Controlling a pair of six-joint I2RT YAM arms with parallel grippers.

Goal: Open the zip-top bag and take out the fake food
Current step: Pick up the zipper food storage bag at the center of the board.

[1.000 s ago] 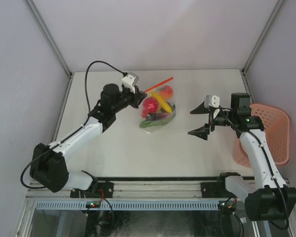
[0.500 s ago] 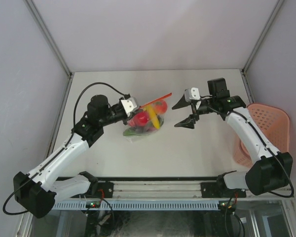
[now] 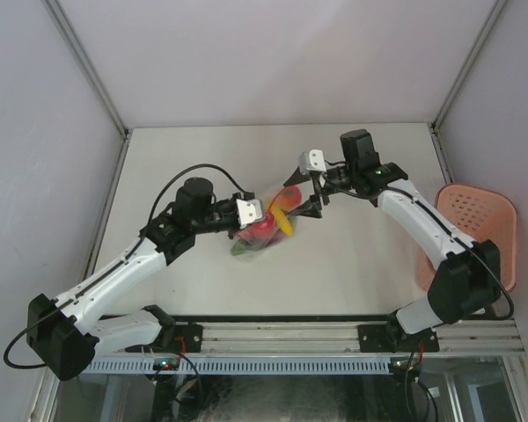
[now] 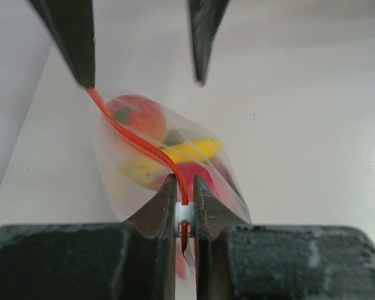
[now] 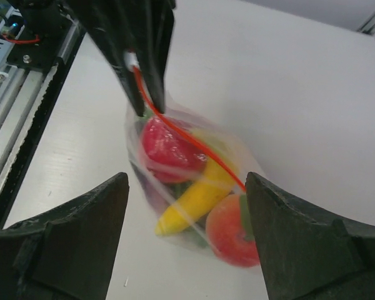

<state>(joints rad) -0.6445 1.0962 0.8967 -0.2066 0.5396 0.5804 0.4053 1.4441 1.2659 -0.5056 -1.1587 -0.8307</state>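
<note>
Left claw [image 4: 184,206] is seen clamped narrow on the red zip strip [image 4: 132,139] of the bag [image 5: 232,164]. One end of the strip is pinched between its fingertips. The bag is held out between the two arms, over the middle of the table [image 3: 352,272]. Whether its bottom rests on the surface cannot be told.

Right claw [image 3: 298,200] is spread wide at the far end of the bag, one finger on each side of it. In the left wrist view one of its tips is seen right at the far end of the strip, the other apart from the plastic. No grip by it is seen.

The strip is still closed along the length that shows. The toy food is all inside the bag: a red round piece [image 5: 165,150], a long yellow piece [image 5: 190,203], an orange-red piece [image 5: 231,231] and a bit of green [image 3: 239,249] low down.

A pink basket [image 3: 480,237] is seen at the right edge of the table, well apart from the bag.
</note>
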